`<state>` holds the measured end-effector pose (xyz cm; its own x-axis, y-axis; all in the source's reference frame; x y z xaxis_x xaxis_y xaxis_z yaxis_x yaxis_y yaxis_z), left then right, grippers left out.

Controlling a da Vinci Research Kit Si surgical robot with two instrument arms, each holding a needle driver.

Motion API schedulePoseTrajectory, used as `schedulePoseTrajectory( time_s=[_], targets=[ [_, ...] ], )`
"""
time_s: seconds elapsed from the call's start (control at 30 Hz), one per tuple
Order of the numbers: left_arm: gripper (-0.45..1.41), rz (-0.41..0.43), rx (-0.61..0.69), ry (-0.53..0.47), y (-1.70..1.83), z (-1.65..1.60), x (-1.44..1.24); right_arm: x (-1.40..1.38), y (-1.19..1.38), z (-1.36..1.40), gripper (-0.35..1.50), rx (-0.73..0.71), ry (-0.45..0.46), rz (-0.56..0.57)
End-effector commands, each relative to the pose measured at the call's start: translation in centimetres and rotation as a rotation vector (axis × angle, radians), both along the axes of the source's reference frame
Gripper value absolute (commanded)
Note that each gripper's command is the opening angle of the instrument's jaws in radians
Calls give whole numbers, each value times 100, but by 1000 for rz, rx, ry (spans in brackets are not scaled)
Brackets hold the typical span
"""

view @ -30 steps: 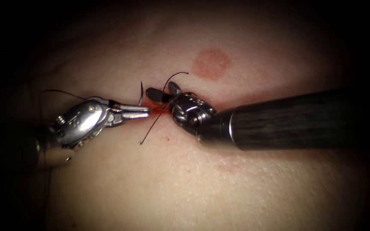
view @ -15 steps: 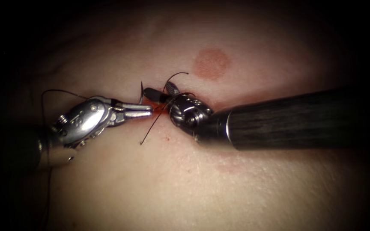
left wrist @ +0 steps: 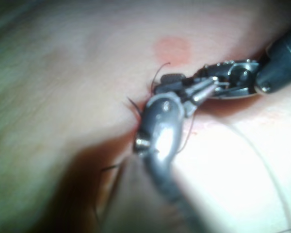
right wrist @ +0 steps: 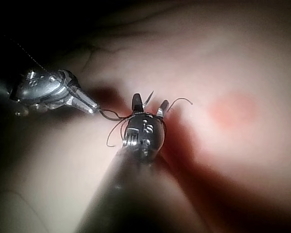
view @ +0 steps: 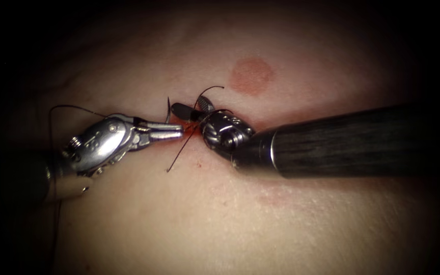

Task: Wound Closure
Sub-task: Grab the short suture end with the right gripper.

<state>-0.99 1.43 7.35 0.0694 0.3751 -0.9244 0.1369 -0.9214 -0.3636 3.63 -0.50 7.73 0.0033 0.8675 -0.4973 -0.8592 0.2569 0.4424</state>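
My left tool (view: 176, 131) lies on the left side of the cut (view: 188, 127), jaws shut on the dark thread (view: 176, 155) at the cut's edge; the right wrist view shows the thread curving away from its tips (right wrist: 93, 108). The curved needle (view: 168, 109) stands in the tissue just behind those jaws, point up, held by neither tool. My right tool (view: 189, 106) comes in from the right with its jaws open beside the needle, nothing between them (right wrist: 150, 101). A thread end curls up above them (view: 212, 89).
Red fluid (view: 185, 126) wets the cut between the two tools. A round reddish mark (view: 251, 75) lies on the tissue behind the right tool. A long thread (view: 72, 108) arcs from the left tool out to the left and down.
The left tool has slid a little to the right toward the cut. The right tool's open jaws have edged slightly left. The needle has stayed upright in the tissue.
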Motion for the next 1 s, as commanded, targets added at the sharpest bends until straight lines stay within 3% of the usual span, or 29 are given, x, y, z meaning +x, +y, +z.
schedulePoseTrajectory(
  time_s=[0.03, 1.0],
  targets=[
    [-35, 1, 1, -2, -2, 7, -6, 5, -4, 6, 106, 2, 1, -1],
    [-35, -15, 8, 9, 9, 14, -3, 5, -4, 6, 106, 2, 1, -1]
  ],
)
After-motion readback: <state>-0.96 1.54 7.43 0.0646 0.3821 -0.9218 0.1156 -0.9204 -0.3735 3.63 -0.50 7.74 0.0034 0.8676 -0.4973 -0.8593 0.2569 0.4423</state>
